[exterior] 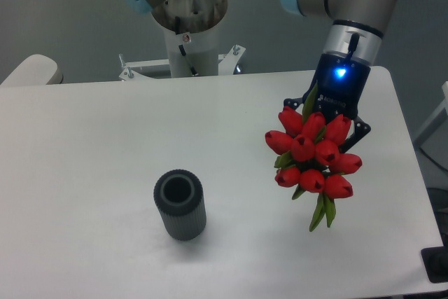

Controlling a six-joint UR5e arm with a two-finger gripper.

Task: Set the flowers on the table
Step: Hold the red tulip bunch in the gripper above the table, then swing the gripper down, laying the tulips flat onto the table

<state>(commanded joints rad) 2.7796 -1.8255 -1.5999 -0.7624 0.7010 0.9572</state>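
Observation:
The flowers (313,153), a bunch of red tulips with green leaves hanging below, are over the right side of the white table (98,138). My gripper (327,118) comes down from the upper right and is shut on the bunch, its black fingers showing on both sides of the heads. The tulip heads face the camera and hide the stems and the fingertips. I cannot tell whether the leaf tips touch the tabletop.
A dark grey ribbed cylinder (180,204) stands upright and open-topped on the table, left of the flowers. The arm's white base (189,40) is mounted at the table's far edge. The table's right edge lies close beyond the bunch.

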